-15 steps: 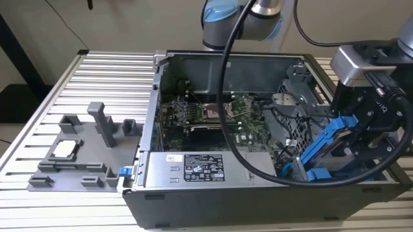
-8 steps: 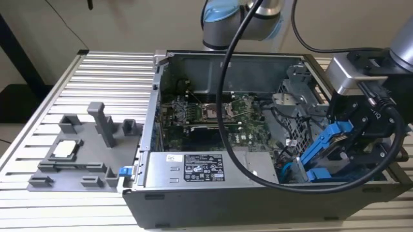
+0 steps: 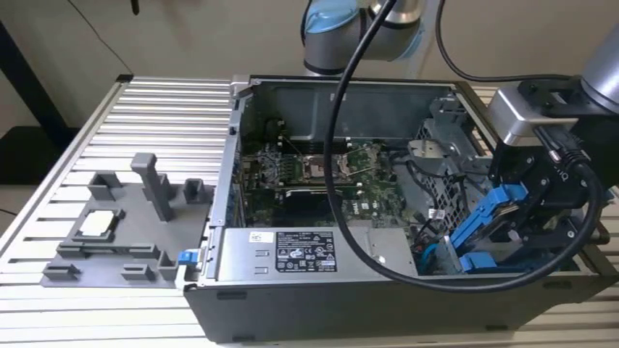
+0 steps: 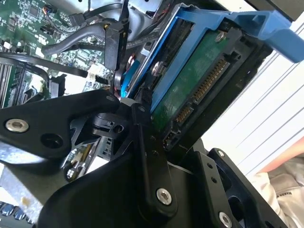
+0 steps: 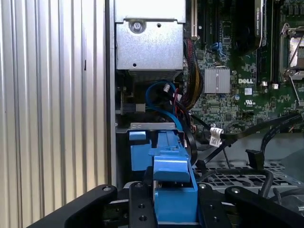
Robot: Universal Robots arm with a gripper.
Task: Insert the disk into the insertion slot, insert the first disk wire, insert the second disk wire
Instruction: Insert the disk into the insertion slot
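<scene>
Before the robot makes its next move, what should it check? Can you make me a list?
1. Grip: the black gripper clamps the flat rectangular disk in its bright blue plastic frame: ok.
2. Disk inside the grey perforated-metal insertion slot: not ok; it hangs tilted outside it.
3. Way in clear of the thin blue wire and the black cables: cannot tell.
4. The disk's connector row bare, nothing plugged in: ok.
</scene>
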